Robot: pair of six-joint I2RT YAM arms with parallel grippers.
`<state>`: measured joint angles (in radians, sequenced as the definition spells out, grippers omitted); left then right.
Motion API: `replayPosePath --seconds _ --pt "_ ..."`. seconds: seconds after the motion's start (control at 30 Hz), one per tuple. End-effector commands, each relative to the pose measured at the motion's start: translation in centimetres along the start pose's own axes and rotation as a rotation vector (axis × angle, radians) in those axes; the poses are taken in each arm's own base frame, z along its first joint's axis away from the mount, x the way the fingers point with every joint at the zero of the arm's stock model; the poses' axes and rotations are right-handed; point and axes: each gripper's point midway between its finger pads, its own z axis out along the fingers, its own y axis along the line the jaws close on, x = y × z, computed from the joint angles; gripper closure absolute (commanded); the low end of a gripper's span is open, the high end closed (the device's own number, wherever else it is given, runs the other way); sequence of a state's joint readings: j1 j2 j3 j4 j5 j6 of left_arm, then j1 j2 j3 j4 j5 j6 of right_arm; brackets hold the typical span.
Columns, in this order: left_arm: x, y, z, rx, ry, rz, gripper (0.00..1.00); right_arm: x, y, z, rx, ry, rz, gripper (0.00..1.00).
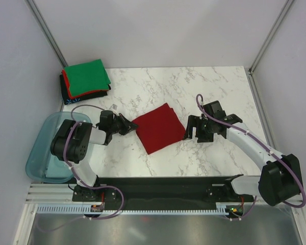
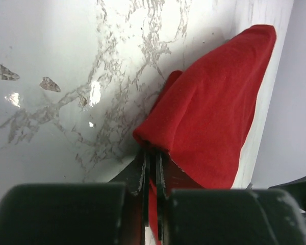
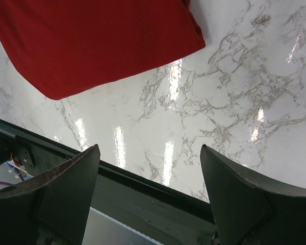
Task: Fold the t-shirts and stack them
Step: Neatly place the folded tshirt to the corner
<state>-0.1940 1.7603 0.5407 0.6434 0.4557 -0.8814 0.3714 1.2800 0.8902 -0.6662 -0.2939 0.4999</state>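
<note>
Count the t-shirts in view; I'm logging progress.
4: dark red t-shirt mid-table, its corner pinched by the left tool; green t-shirt, red t-shirt, black t-shirt stacked far-left. More may hide underneath.

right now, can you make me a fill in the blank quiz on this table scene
The left gripper is shut on the edge of the folded ____ t-shirt.
The right gripper hangs over the marble table with its jaws ____.
The top shirt of the stack in the far left corner is ____.
The teal tub sits beside the ____ arm.
Missing: red; open; green; left.
</note>
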Motion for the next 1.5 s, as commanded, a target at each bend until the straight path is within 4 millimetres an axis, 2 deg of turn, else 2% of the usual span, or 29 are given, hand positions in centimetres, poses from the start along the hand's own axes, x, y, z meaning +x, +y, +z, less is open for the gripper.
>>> replayPosePath --seconds 0.0,0.03,0.07,0.17,0.2,0.27,0.3,0.33,0.37,0.4,0.47,0.5,0.53,0.57,0.6,0.67,0.7,0.87,0.9,0.97,1.1,1.37,1.47 --pt "-0.2 -0.8 -0.3 -0.033 0.067 0.005 0.98 -0.3 0.5 -0.3 -0.02 -0.014 -0.028 0.12" --pt "-2.1 -2.4 -0.1 -0.033 0.046 0.035 0.98 -0.4 0.6 -0.6 -0.024 -0.022 -0.033 0.12" --pt "-3.4 -3.1 -0.5 -0.047 0.024 0.083 0.98 -0.4 0.6 -0.8 -0.018 -0.027 -0.03 0.12" --pt "-7.0 -4.6 -1.3 -0.096 0.004 0.124 0.98 -0.4 0.5 -1.2 -0.015 -0.039 -0.033 0.12" --pt "-10.3 -6.3 -1.6 -0.082 -0.035 0.133 0.98 -0.4 0.4 -1.3 -0.007 -0.046 -0.029 0.12" --pt "-11.4 -6.5 -2.2 -0.106 0.032 0.12 0.98 -0.3 0.4 -1.3 -0.011 -0.049 -0.027 0.11" --pt "-14.5 -7.9 -2.2 -0.097 -0.005 0.142 0.98 -0.2 0.5 -1.3 -0.021 -0.047 -0.024 0.11" --pt "-14.7 -7.4 -2.6 -0.132 0.026 0.148 0.98 -0.2 0.6 -1.3 -0.027 -0.047 -0.026 0.11" --pt "-15.8 -7.7 -2.9 -0.142 0.015 0.161 0.98 -0.1 0.7 -1.4 -0.031 -0.047 -0.03 0.11" --pt "-18.3 -8.7 -3.2 -0.136 -0.025 0.188 0.98 -0.1 0.7 -1.5 -0.034 -0.05 -0.03 0.11" --pt "-19.6 -8.6 -4.0 -0.176 -0.031 0.222 0.98 -0.1 0.9 -2.0 -0.041 -0.067 -0.042 0.11" --pt "-21.5 -9.8 -4.7 -0.17 -0.068 0.251 0.98 -0.2 0.8 -2.2 -0.042 -0.075 -0.041 0.11" --pt "-22.9 -9.3 -5.4 -0.191 -0.09 0.268 0.98 -0.1 0.9 -2.3 -0.043 -0.077 -0.046 0.11" --pt "-23.3 -9.2 -5.9 -0.213 -0.088 0.271 0.98 0.0 0.9 -2.4 -0.045 -0.074 -0.049 0.11" --pt "-25.0 -10.2 -6.7 -0.211 -0.127 0.297 0.98 0.1 0.9 -2.4 -0.05 -0.07 -0.052 0.11" --pt "-26.2 -10.3 -7.6 -0.235 -0.141 0.325 0.98 0.4 0.9 -2.4 -0.053 -0.063 -0.055 0.11" --pt "-27.4 -11.6 -8.3 -0.223 -0.172 0.352 0.98 0.4 1.0 -2.5 -0.056 -0.062 -0.055 0.11" --pt "-30.0 -13.7 -10.5 -0.209 -0.219 0.404 0.98 0.7 0.8 -2.2 -0.056 -0.05 -0.065 0.11" --pt "-30.5 -14.7 -11.3 -0.204 -0.235 0.417 0.98 0.7 0.8 -2.2 -0.055 -0.047 -0.065 0.11" --pt "-31.2 -16.2 -12.3 -0.191 -0.266 0.446 0.98 0.8 0.6 -2.0 -0.053 -0.044 -0.068 0.1" --pt "-32.4 -17.9 -13.8 -0.182 -0.311 0.484 0.98 0.8 0.7 -1.6 -0.059 -0.033 -0.067 0.1" --pt "-35.1 -20.0 -16.5 -0.127 -0.393 0.461 0.98 1.0 0.4 -1.2 -0.05 -0.019 -0.072 0.1" --pt "-35.6 -20.6 -16.9 -0.103 -0.411 0.47 0.98 1.2 0.1 -0.9 -0.043 -0.009 -0.071 0.1"
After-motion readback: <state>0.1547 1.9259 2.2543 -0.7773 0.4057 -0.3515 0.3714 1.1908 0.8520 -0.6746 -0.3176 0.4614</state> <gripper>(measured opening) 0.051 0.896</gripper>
